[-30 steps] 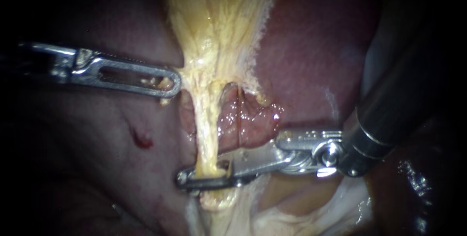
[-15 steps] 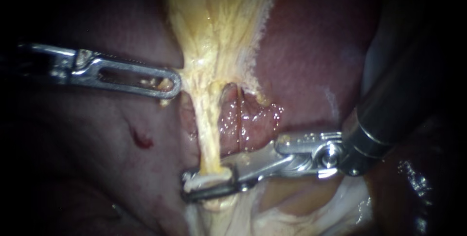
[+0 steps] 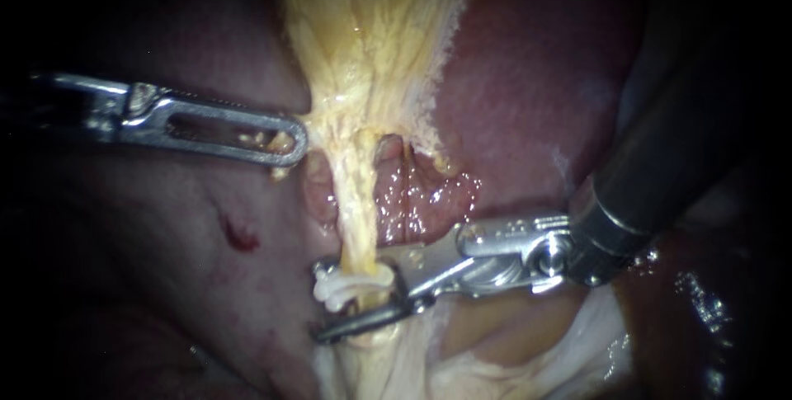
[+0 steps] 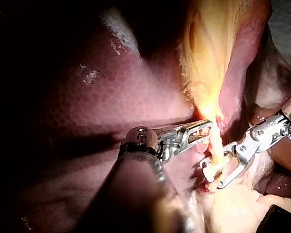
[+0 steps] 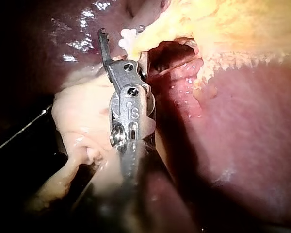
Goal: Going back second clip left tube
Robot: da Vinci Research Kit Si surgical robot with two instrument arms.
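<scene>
From 9 o'clock in the endoscope view, the left instrument (image 3: 287, 146) is lying nearly level. Its slotted jaws are closed together on the edge of the yellow tissue (image 3: 371, 45), which is fanning out toward 12 o'clock. A small red spot (image 3: 239, 235) is showing on the duller surface at about 7 o'clock from those jaws.

From the fan, the left tube (image 3: 355, 218) is running down as a thin yellow strand toward 6 o'clock. A white clip (image 3: 346, 289) is sitting across it low on the strand, just below the view's centre. Glistening pink tissue (image 3: 425, 194) is lying at the tube's 3 o'clock side, and the liver (image 3: 528, 78) is filling the 2 o'clock area.

The right instrument (image 3: 322, 302), its dark shaft entering from 2 o'clock, is pointing toward 9 o'clock at the tube. Its jaws are standing apart, one just above the clip and one below it with a gap showing, and they are gripping nothing. In the left wrist view, the clip (image 4: 211, 170) is lying between those parted jaws, below the left instrument's tip.
</scene>
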